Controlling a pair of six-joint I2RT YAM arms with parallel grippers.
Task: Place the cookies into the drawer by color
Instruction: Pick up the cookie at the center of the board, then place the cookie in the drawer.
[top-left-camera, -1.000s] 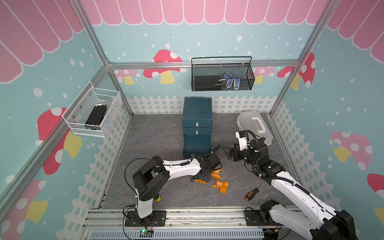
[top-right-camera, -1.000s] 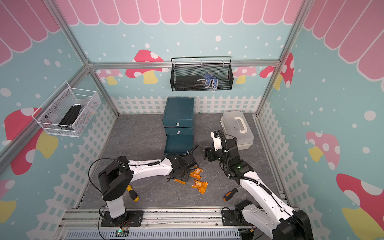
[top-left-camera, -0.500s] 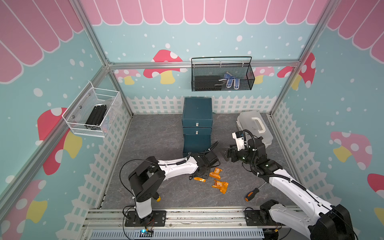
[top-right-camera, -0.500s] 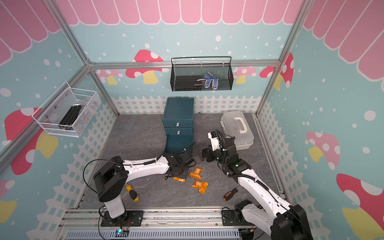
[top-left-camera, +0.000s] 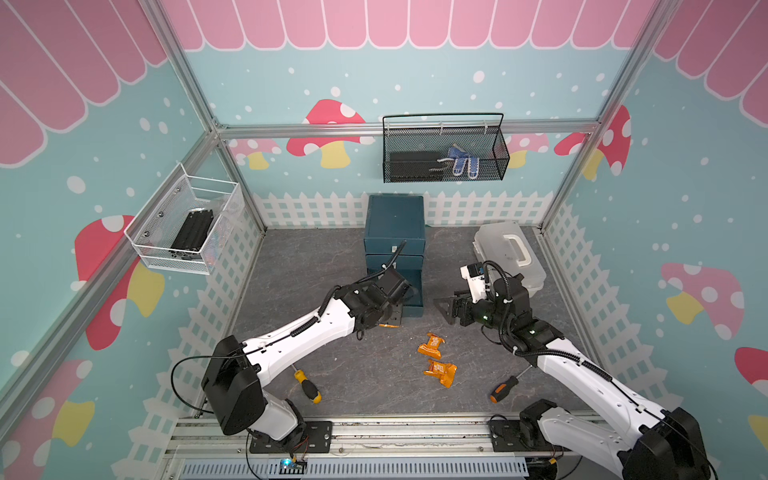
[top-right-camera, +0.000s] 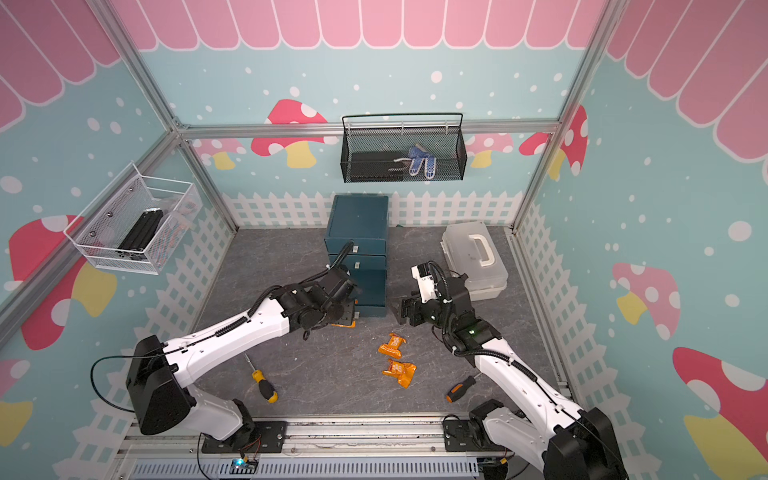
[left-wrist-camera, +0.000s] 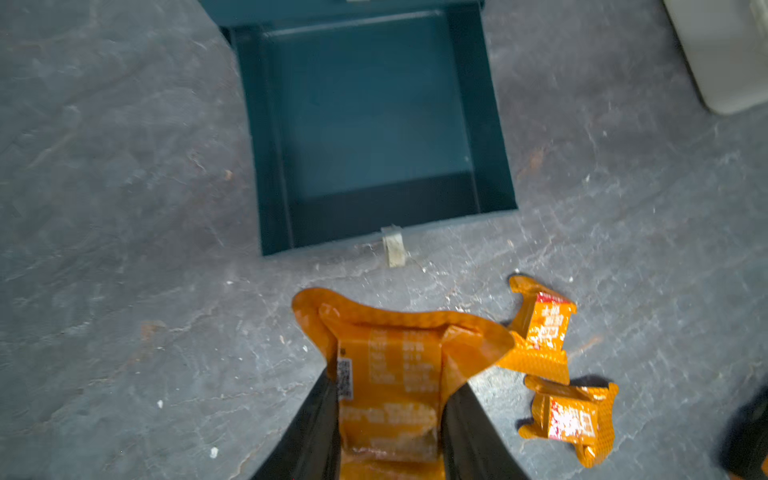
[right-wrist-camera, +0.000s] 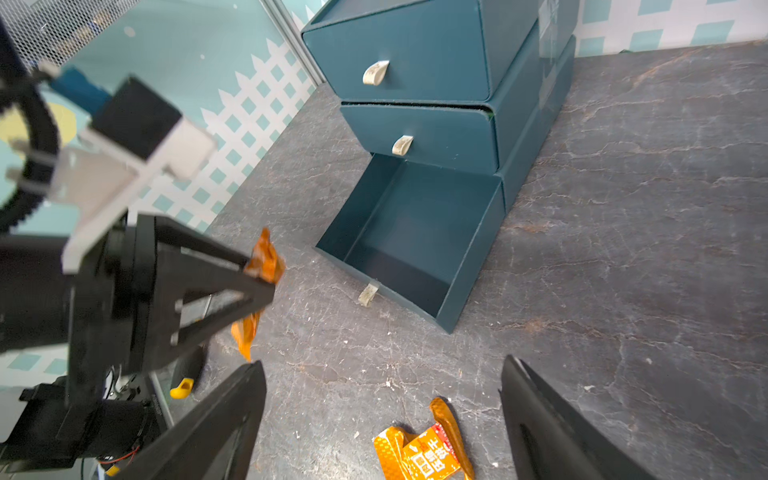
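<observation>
The teal drawer (top-left-camera: 395, 220) (top-right-camera: 359, 216) stands at the back. Its bottom tray (left-wrist-camera: 494, 124) (right-wrist-camera: 473, 257) is pulled out and shows nothing inside, while the two drawers above are shut. My left gripper (left-wrist-camera: 392, 380) (top-left-camera: 390, 316) is shut on an orange cookie (left-wrist-camera: 390, 415) (right-wrist-camera: 264, 259), well above the floor in front of the tray's tab handle. Two more orange cookies (top-left-camera: 431, 345) (top-left-camera: 440, 371) (left-wrist-camera: 540, 332) (left-wrist-camera: 569, 419) lie on the floor to its right. My right gripper (right-wrist-camera: 382, 363) (top-left-camera: 446, 309) is open to the right of the tray, above one floor cookie (right-wrist-camera: 419, 455).
A yellow-handled screwdriver (top-left-camera: 306, 386) lies front left and an orange-handled one (top-left-camera: 500, 390) front right. The white plastic case (top-left-camera: 509, 253) sits behind my right arm. Wire baskets (top-left-camera: 444, 153) (top-left-camera: 187, 226) hang on the walls.
My left gripper has shut on one orange cookie and carried it from the pile back toward the open tray. My right gripper has shifted slightly left toward the drawer.
</observation>
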